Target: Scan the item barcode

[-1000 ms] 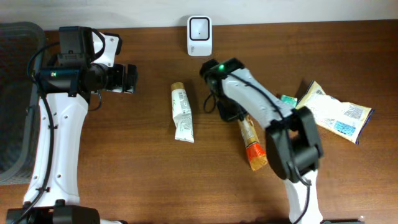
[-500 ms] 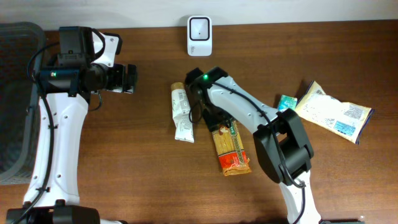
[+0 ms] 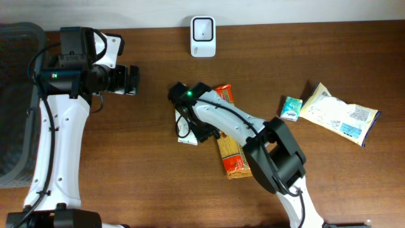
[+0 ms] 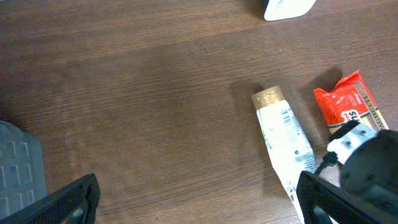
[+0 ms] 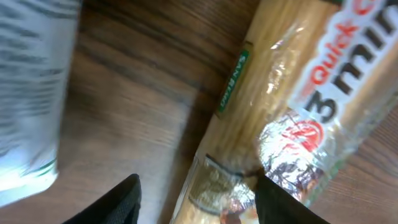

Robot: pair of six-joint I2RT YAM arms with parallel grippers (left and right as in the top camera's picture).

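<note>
For a clean pick, the right gripper [image 5: 202,202] should centre its fingers across the narrow width of one item, sink low and close squarely, leaving the barcode face free to turn towards the scanner [image 3: 203,37] at its 12 o'clock. Its jaws stand partly apart, holding nothing, above the pasta packet [image 5: 280,93], with the tube [image 5: 31,93] just beside at 9 o'clock; which one it is after I cannot tell. The left gripper [image 3: 131,80] hangs wide open and empty, farther out at 9 o'clock.

Table [image 3: 126,171] lies bare left of the tube [image 4: 283,137]; pasta packet [image 3: 231,158] crowds its right.
</note>
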